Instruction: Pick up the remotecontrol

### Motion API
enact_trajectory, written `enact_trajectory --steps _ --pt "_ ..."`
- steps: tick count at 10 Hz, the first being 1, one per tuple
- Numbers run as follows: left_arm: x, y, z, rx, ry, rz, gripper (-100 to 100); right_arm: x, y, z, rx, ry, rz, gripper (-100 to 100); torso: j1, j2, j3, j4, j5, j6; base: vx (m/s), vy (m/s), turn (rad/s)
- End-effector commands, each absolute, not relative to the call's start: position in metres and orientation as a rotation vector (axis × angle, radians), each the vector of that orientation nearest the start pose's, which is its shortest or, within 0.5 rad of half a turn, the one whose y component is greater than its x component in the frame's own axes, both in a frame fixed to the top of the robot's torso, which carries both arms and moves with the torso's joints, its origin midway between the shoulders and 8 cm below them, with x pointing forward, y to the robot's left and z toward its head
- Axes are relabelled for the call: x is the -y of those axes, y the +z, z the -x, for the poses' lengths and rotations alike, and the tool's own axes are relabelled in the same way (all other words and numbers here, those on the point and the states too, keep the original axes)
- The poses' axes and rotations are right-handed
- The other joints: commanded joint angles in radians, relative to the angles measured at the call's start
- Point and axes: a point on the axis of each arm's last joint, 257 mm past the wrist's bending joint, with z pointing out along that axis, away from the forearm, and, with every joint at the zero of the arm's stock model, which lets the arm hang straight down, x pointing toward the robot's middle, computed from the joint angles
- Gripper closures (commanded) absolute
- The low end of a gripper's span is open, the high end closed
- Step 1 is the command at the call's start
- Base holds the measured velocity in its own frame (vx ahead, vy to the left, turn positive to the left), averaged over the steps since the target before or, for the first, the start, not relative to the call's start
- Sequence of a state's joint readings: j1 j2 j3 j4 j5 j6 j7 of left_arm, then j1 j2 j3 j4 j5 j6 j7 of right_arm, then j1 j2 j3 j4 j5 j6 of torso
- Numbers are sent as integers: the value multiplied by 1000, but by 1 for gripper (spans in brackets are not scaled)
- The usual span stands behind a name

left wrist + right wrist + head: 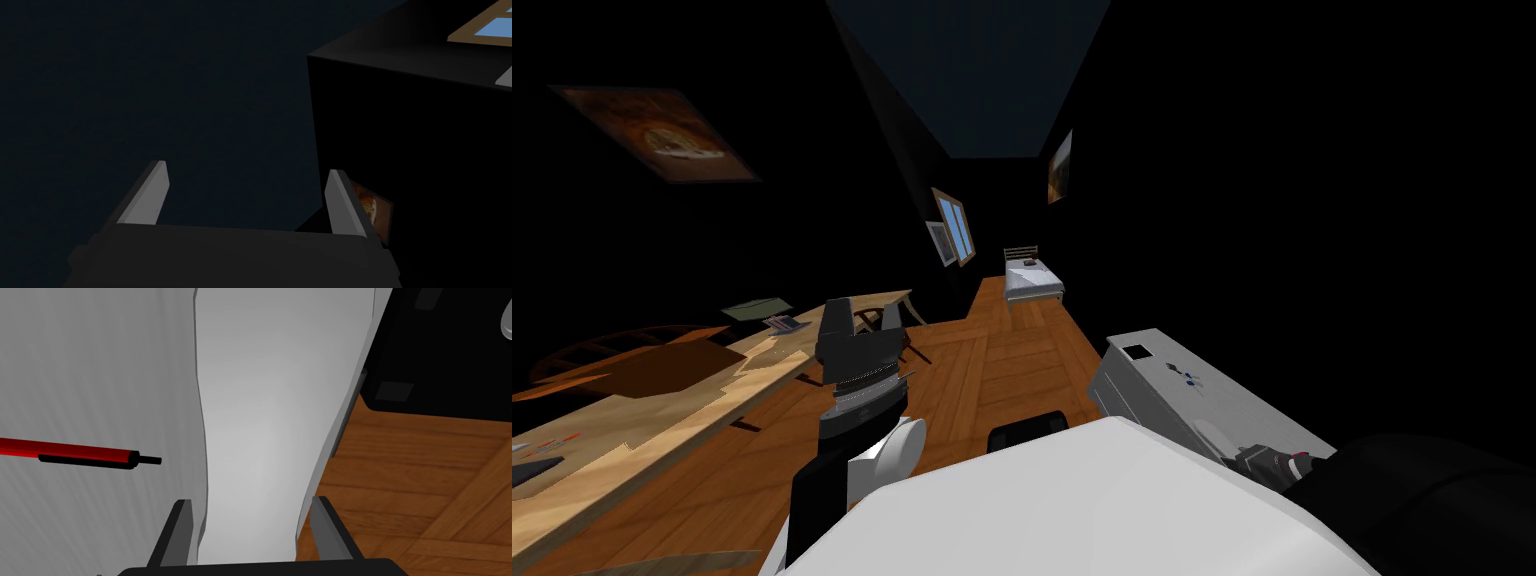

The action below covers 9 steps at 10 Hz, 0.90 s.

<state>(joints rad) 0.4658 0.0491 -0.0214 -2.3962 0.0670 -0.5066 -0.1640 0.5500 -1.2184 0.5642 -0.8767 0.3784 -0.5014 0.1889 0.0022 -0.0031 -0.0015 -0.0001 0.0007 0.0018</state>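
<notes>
Gaping right jaws, one red pen (70, 453)

Passage: the wooden floor (1012, 370) runs open between the long wooden table (632, 430) on the left and the grey cabinet (1242, 410) on the right, as far as the bed (1032, 275). The left gripper (247, 169), fingers apart, stands in free air. The right gripper (251, 502), fingers apart, is close over the cabinet's edge, near a red pen (70, 453) on its top.
</notes>
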Motion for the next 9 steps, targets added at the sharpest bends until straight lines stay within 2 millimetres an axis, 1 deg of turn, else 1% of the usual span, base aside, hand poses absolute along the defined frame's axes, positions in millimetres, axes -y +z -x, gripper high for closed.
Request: enact_trajectory --steps 1,2,3,4,6,7,8,9 --pt "-264 86 -318 -539 -1261 489 0 647 -464 -19 -2864 -115 84 100 0 0 0 0 0 0 0 0 0" --pt "-264 86 -318 -539 -1261 489 0 647 -464 -19 -2865 -115 84 100 0 0 0 0 0 0 0 0 0" --pt "-264 86 -318 -539 -1261 489 0 647 -464 -19 -2865 -115 85 0 0 0 0 0 0 0 0 0 0" --pt "-264 86 -318 -539 -1261 489 0 647 -460 -21 -2865 -115 111 100 0 0 0 0 0 0 45 -5 -202" --pt "-265 86 -318 -539 -1261 489 0 648 -448 -28 -2863 -104 181 100 1 -3 -2 -1 1 2 96 6 -294" --pt "-265 86 -318 -539 -1261 489 0 647 -446 -29 -2863 -102 195 100 2 -6 -3 -1 1 3 105 20 -150" --pt "-265 86 -318 -539 -1261 489 0 649 -448 -26 -2866 -106 180 100 2 -7 -4 -1 1 0 36 9 -12" --pt "-264 86 -318 -539 -1261 489 0 649 -448 -27 -2865 -105 181 0 2 -4 -2 -1 1 -1 7 2 4"
